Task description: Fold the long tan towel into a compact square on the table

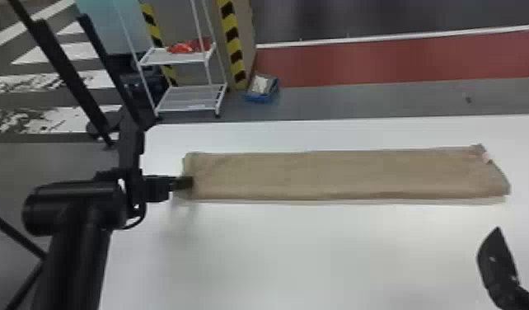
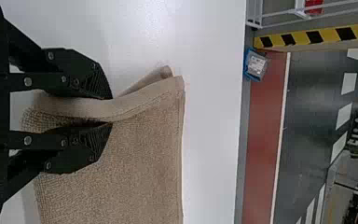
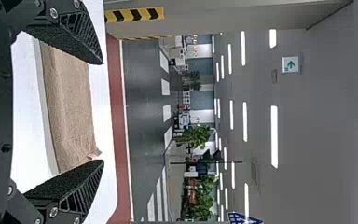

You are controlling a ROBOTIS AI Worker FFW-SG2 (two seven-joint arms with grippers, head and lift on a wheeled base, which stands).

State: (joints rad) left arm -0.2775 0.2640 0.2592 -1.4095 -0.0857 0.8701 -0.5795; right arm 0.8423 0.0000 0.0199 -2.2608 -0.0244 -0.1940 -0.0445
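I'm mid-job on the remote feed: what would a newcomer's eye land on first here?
First, the long tan towel, stretched left to right across the white table. Then the left gripper at its left end, a fold of cloth between the fingers, and the right gripper, open, nearer the robot at the right. Behind the table, yellow-and-black striping stands out.

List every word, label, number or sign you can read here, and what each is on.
No words or numbers are readable.
Green arrow symbol, no legible words: white panel overhead.
Blue-and-white sign: cut off, unreadable.
Pale label in the blue tray: too small.
Tan towel: no readable print.
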